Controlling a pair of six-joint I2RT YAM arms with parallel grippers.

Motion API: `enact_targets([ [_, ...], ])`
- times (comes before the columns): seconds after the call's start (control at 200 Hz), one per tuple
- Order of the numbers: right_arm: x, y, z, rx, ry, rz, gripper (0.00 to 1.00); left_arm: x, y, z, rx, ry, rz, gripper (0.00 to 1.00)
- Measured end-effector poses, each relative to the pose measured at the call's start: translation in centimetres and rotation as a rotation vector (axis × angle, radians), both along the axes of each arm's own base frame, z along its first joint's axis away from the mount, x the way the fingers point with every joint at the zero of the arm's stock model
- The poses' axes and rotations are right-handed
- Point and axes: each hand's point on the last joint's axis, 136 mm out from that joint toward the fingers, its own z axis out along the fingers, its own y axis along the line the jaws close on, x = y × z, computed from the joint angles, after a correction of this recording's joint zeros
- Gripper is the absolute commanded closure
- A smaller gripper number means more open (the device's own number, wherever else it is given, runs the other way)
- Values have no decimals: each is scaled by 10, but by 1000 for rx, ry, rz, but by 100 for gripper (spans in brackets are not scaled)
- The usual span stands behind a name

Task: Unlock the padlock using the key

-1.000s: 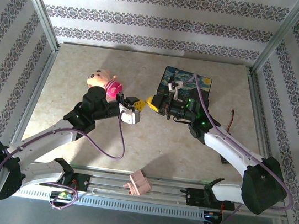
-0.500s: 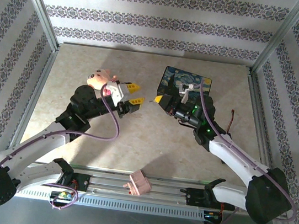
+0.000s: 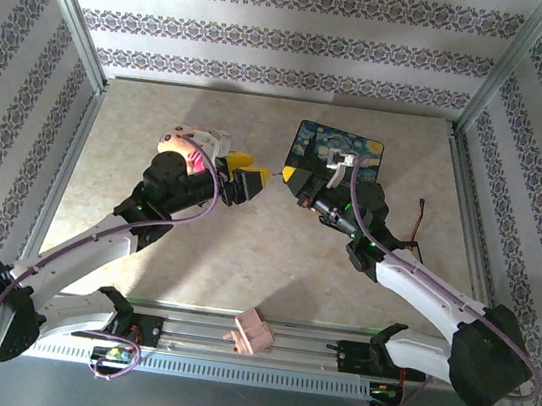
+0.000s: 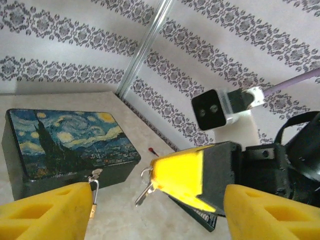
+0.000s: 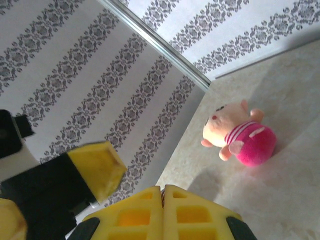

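The padlock (image 4: 93,205) hangs from the latch of painted box (image 4: 65,145) on marbled tabletop (image 3: 162,117).

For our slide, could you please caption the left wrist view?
Right pincer holds the key near the padlock, beside the box.

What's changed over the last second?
The left gripper opened and shifted slightly toward the far side; what it released is too small to tell. The right gripper edged toward the painted box. Unchanged: the right gripper stays shut, the key hanging from its tip, and the box sits where it was.
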Motion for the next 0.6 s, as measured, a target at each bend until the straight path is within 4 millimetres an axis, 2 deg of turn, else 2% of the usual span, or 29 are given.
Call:
enact_targets([
  [0.105,4,3,-1,22,2,1,100,7,-5,-16,-9,77,1,42],
  [0.265,11,9,-9,42,25,9,100,13,-12,-35,-28,172,-15,52],
  [0.48,10,15,-9,72,35,33,100,17,-12,-33,-91,227,-24,55],
  [0.6,10,15,-3,92,23,37,100,22,-9,-31,-121,241,-18,63],
])
